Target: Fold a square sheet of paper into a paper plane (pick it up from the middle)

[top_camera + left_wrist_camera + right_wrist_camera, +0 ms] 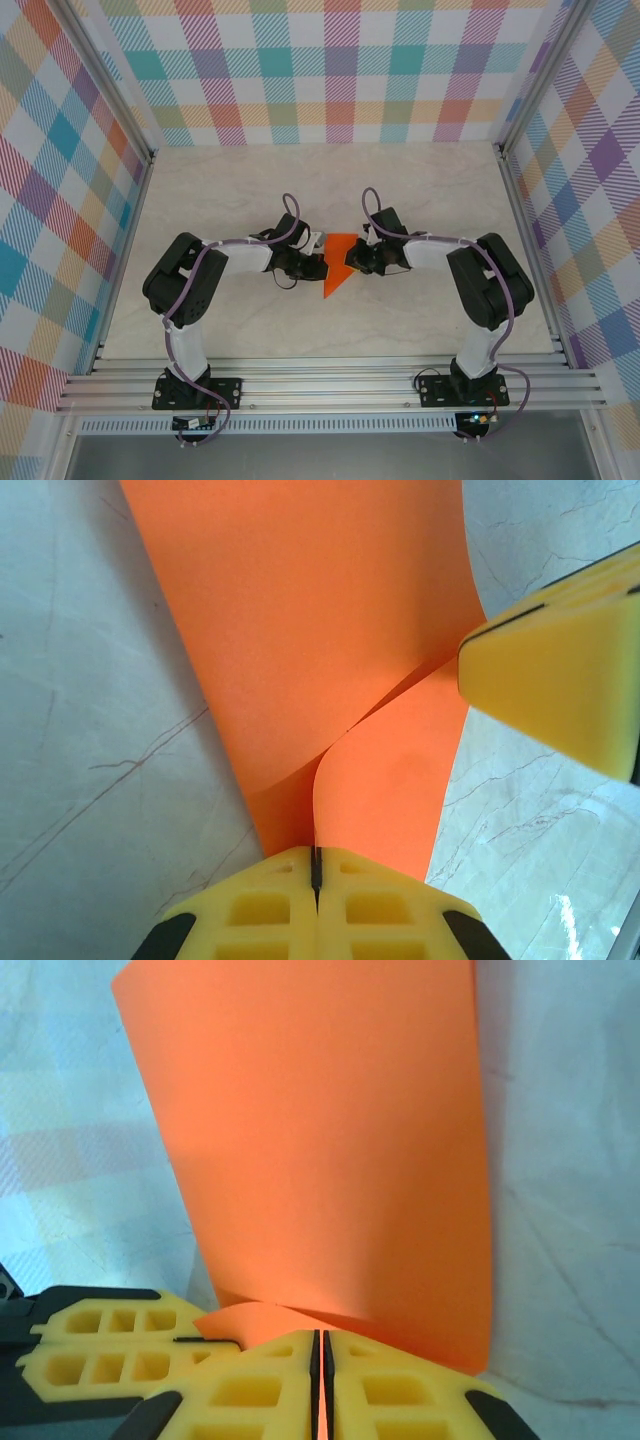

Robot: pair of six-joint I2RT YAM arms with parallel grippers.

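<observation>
The orange sheet of paper (338,268) is held above the middle of the table, folded into a creased shape whose point faces the near edge. My left gripper (313,262) pinches its left side, fingers shut on a fold (316,852). From the other side my right gripper (353,260) is shut on the paper's right edge, with orange showing between its pads (320,1336). In the left wrist view the paper (320,630) spreads away from the jaws in two overlapping layers. In the right wrist view a broad flap (320,1140) stands up ahead of the jaws.
The pale marbled tabletop (230,190) lies under both arms. Plaid walls (330,70) close in the back and sides, and aluminium rails (330,375) run along the near edge. The right gripper's yellow finger (560,680) crosses the left wrist view.
</observation>
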